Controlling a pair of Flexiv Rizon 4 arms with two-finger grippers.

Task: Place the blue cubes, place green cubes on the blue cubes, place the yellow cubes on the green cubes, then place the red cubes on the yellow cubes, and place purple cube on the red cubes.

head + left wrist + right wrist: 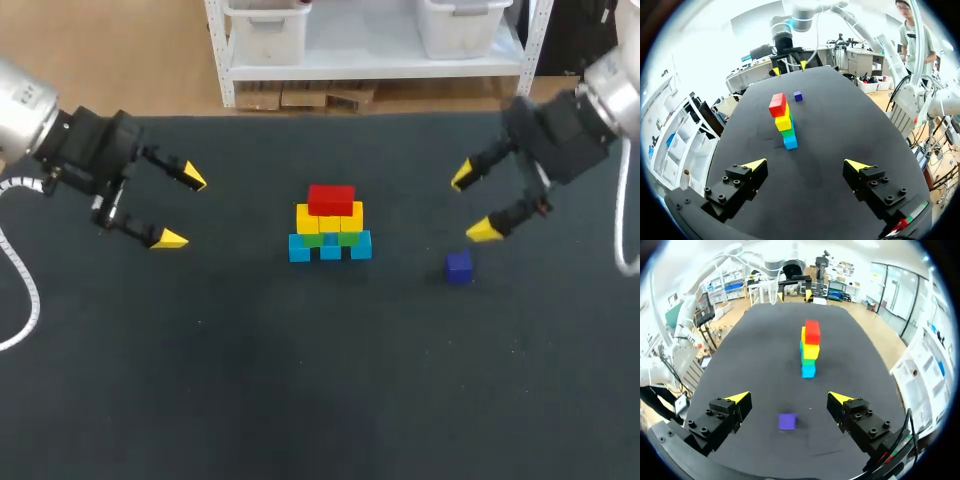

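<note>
- Waiting on the last piece: the purple cube (459, 267) sits alone on the table (200, 380), apart from the stack, toward my right arm.
- Stack is mid-table: blue cubes (330, 248) at the base, green cubes (329, 238) on them, yellow cubes (330, 218) next, red cubes (331, 199) on top.
- Four layers look done, nothing visibly leaning.
- Left to do, as I read it: pick up the purple cube and set it on the red cubes.
- Right gripper (473, 205) hovers near the purple cube, fingers spread wide, holding nothing. In its wrist view the cube lies on the table under the gap between the fingers.
- Left gripper (182, 208) hangs well apart on the stack's other side, also spread and empty.
</note>
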